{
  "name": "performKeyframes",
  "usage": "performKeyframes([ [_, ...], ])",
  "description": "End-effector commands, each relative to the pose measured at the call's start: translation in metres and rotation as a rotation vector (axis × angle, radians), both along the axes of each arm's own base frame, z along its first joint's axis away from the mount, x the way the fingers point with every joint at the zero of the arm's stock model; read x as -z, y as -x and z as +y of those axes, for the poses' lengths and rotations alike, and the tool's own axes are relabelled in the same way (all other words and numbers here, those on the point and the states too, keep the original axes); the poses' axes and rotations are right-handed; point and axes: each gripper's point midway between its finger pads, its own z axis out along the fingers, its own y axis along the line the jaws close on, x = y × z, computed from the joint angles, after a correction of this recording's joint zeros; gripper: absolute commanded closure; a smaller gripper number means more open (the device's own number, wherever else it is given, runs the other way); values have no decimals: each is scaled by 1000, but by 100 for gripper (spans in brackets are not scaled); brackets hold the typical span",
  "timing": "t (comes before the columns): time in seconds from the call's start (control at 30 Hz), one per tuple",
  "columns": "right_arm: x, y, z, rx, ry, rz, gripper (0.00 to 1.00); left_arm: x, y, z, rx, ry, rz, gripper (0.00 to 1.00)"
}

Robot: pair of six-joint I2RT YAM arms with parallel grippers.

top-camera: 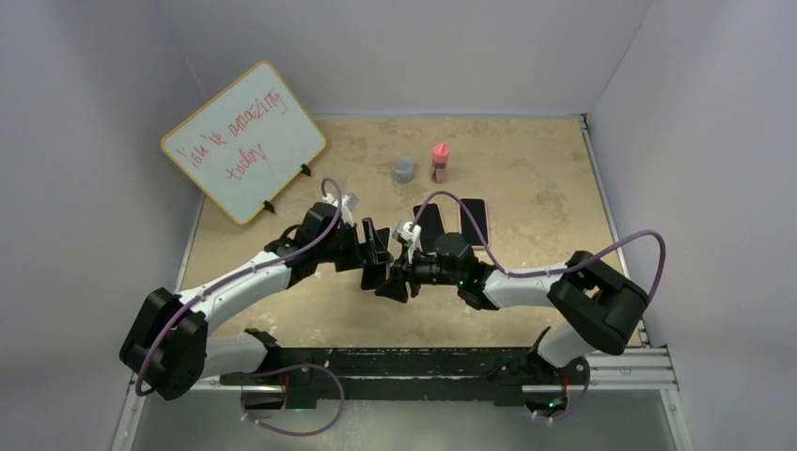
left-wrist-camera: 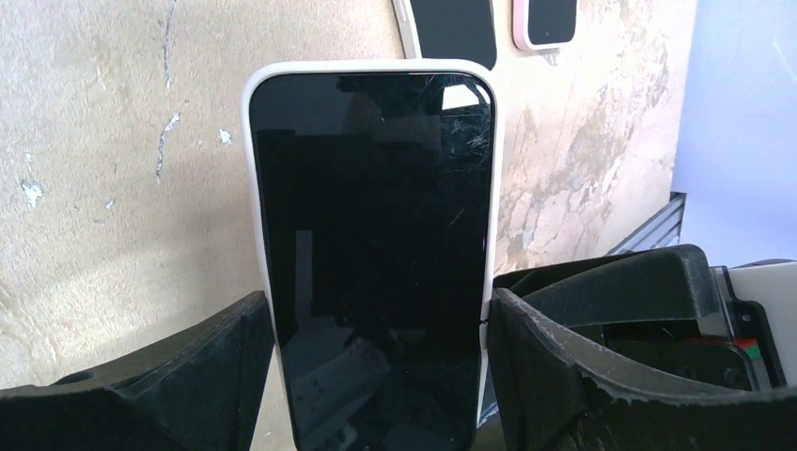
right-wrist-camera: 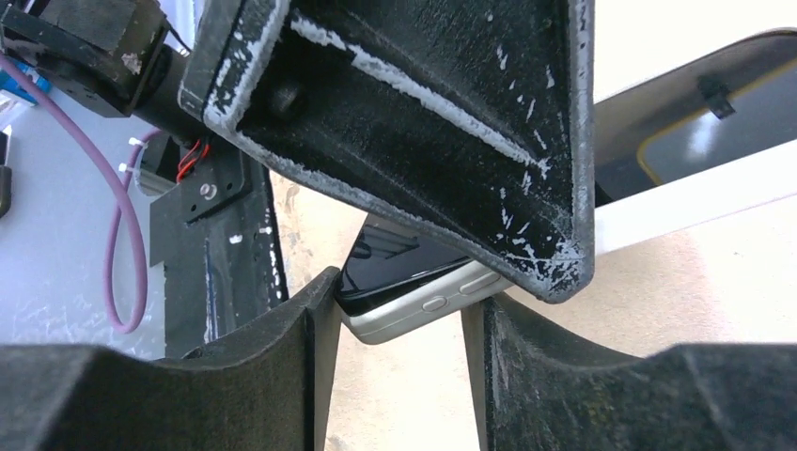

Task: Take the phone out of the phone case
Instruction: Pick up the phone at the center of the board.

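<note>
A tan, mottled counter [top-camera: 526, 160] fills the floor of a white-walled booth, with a whiteboard [top-camera: 242, 141] propped at the back left. A grey cup [top-camera: 403, 169] and a pink bottle [top-camera: 439, 162] stand well beyond the arms. Two spare phones [top-camera: 430, 224] lie flat just past the fingertips. The left fingers [top-camera: 376, 252] are clamped on the long sides of the white phone case [left-wrist-camera: 254, 188] and hold it up off the counter. Its lower part sits between them and its top end reaches out past their tips. The phone [left-wrist-camera: 376, 235] is seated in the case except at one corner, dark screen toward the wrist camera, with the white rim below the phone's dark edge at the corner by the right fingers. The right fingers [top-camera: 395, 280] come in from the opposite side, roughly half spread, with one corner of the case and its side buttons between their tips. I cannot tell whether they pinch that corner or only bracket it. So the pickup and the bracing look done. The real work has begun: one corner of the case is peeled back, but the phone has yet to be pushed or pulled free.
</note>
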Motion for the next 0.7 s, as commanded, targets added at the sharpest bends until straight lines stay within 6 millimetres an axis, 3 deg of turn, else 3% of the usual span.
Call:
performKeyframes([
  [0.0, -17, -16, 6, 50, -79, -68, 52, -28, 16, -17, 69, 155, -6, 86],
  [0.13, -14, -15, 5, 43, -75, -79, 66, -30, 21, -14, 71, 161, 12, 86],
  [0.4, -18, -11, 4, -5, -85, -152, 80, -26, 26, -10, 117, 182, 67, 86],
  [0.53, -28, -9, 7, -46, -102, -196, 80, -21, 28, -13, 151, 177, 87, 86],
  [0.67, -35, -10, 11, -76, -105, -230, 66, -17, 25, -11, 147, 152, 86, 86],
])
